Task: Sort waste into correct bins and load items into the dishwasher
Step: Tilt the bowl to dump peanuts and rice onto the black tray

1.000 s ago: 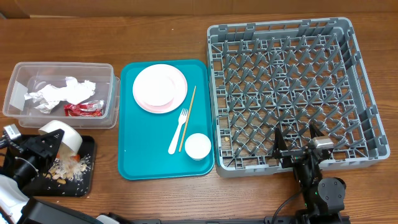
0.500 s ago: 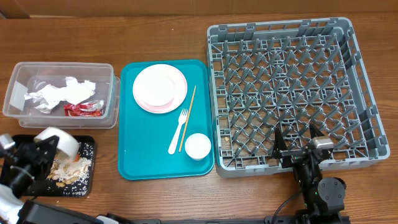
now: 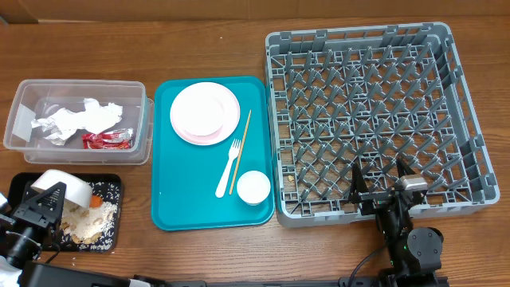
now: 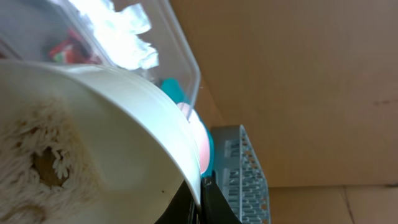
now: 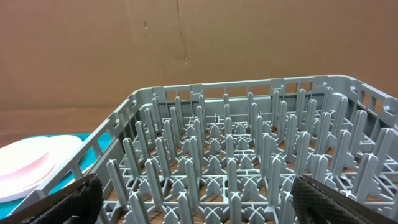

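Observation:
My left gripper (image 3: 40,209) is shut on the rim of a white bowl (image 3: 62,186), held tipped over the black tray (image 3: 111,233). Beige scraps with rice (image 3: 89,222) and a bit of carrot (image 3: 96,202) lie in that tray. In the left wrist view the bowl (image 4: 106,137) fills the lower left of the frame, rice stuck inside, my gripper (image 4: 202,196) pinching its rim. My right gripper (image 3: 386,182) is open and empty at the grey rack's (image 3: 366,32) front edge; its wrist view shows the rack's pegs (image 5: 227,155).
The clear tub (image 3: 80,83) holds napkins (image 3: 76,119) and a red wrapper (image 3: 107,139). The teal tray (image 3: 183,203) carries a pink plate (image 3: 205,113), white fork (image 3: 228,169), chopsticks (image 3: 241,151) and small cup (image 3: 253,186).
My left gripper has carried the tipped bowl a little left and toward the table's front edge over the black tray. More scraps lie in the tray. The right arm has not moved.

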`<state>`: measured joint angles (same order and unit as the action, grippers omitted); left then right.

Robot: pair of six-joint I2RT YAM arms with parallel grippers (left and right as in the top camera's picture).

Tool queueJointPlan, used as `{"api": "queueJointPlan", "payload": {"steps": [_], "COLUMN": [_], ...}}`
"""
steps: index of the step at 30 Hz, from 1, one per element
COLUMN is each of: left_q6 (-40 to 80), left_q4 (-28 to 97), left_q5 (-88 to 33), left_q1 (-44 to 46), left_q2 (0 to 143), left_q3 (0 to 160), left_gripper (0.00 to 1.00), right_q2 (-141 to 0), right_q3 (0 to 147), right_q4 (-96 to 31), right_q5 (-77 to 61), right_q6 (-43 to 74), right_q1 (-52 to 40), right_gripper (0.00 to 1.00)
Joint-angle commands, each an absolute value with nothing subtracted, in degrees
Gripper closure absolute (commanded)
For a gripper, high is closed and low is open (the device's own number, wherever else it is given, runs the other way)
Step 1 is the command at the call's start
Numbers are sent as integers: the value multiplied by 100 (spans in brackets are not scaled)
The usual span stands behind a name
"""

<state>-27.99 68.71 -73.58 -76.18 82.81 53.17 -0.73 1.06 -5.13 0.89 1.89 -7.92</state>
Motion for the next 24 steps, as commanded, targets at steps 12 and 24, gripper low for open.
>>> {"api": "queueJointPlan", "payload": {"steps": [12,24], "left_q6": [-3986,-4093], "left_q4": [7758,7620], "left_q5": [-8331,-8355], "left_q1": [-7649,-7649], "left_q2": [8160,8162], "left_q3": [5282,5282], "left_gripper": [96,96], "right_q2": [-30,-30], "right_q3": [45,45], "right_q4": [-464,-467], "right_q5": [139,137], "right_q6": [187,187], "right_q1": [-808,-808], "right_gripper": [0,0]}}
